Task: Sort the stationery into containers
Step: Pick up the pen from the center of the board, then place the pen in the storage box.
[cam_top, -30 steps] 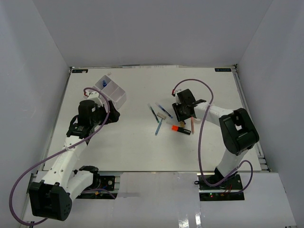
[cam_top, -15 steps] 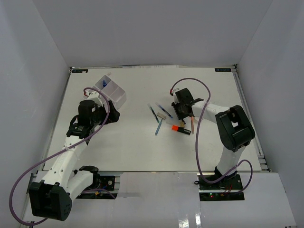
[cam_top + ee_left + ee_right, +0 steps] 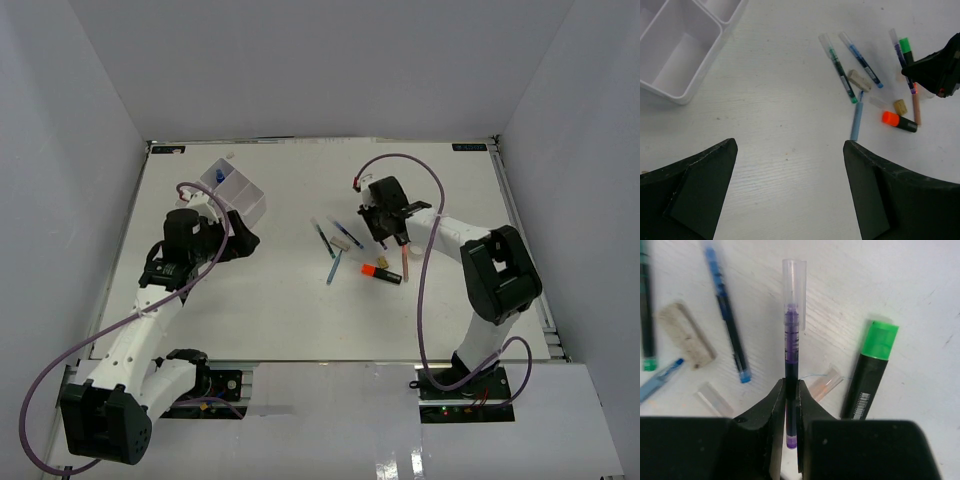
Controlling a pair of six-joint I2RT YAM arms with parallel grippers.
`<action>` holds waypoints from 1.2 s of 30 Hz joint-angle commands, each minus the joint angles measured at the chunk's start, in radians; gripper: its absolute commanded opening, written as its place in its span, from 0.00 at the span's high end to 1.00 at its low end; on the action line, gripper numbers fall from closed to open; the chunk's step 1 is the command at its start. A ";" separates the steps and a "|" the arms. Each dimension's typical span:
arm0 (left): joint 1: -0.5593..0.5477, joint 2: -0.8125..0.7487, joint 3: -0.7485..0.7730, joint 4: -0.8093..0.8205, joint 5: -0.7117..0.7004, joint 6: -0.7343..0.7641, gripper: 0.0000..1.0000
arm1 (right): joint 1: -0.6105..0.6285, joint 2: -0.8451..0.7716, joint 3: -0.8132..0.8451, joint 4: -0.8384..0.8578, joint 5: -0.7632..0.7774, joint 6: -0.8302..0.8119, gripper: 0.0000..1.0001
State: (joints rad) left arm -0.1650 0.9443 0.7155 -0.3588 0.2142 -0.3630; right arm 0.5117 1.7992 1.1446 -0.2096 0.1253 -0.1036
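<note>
Stationery sorting, 2 arms, 1 tray.

1. right gripper (image 3: 791, 390): clenched on purple pen (image 3: 791, 335); grips the lower barrel, clear cap pointing away from the wrist. Cannot tell whether lifted or touching the table (image 3: 780, 130).
2. left gripper (image 3: 790, 195): released, fingers spread wide, holding nothing; hovering over bare table just beside the tray's near corner.
3. tray (image 3: 255, 208): white, 4 compartments, at the far left of the table, well apart from the loose items. Contents seen from above: 1 bottle (image 3: 218, 178) with blue cap, in the farthest compartment.
4. green highlighter (image 3: 869, 371): lying on the table just right of the gripped pen in the wrist view, not touching it.
5. pink pen (image 3: 916, 107): on the table near the right gripper, near the orange highlighter.
6. orange highlighter (image 3: 899, 121): on the table, between a light-blue pen and the pink pen.
7. blue pen (image 3: 726, 315): lying left of the gripped pen, apart from it.
8. eraser (image 3: 686, 341): just beside the blue pen, on its left.
</note>
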 commanded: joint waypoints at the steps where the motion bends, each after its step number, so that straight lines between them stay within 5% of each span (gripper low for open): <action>1: 0.005 -0.012 0.080 0.032 0.120 -0.065 0.02 | 0.048 -0.163 0.031 0.065 -0.038 -0.042 0.92; 8: -0.030 0.060 0.188 0.092 0.275 -0.249 0.02 | 0.235 -0.377 -0.086 0.272 -0.108 -0.041 0.92; 21: -0.223 0.139 0.260 0.204 0.119 -0.327 0.09 | 0.433 -0.439 -0.146 0.480 -0.107 -0.019 0.91; 29: -0.266 0.175 0.268 0.210 0.059 -0.326 0.35 | 0.461 -0.439 -0.175 0.559 -0.098 0.004 0.91; 36: -0.283 0.180 0.279 0.218 0.040 -0.321 0.76 | 0.472 -0.425 -0.183 0.581 -0.072 0.005 0.84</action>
State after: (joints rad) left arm -0.4393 1.1370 0.9527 -0.1570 0.2794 -0.6933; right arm 0.9756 1.3697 0.9661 0.2802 0.0292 -0.1059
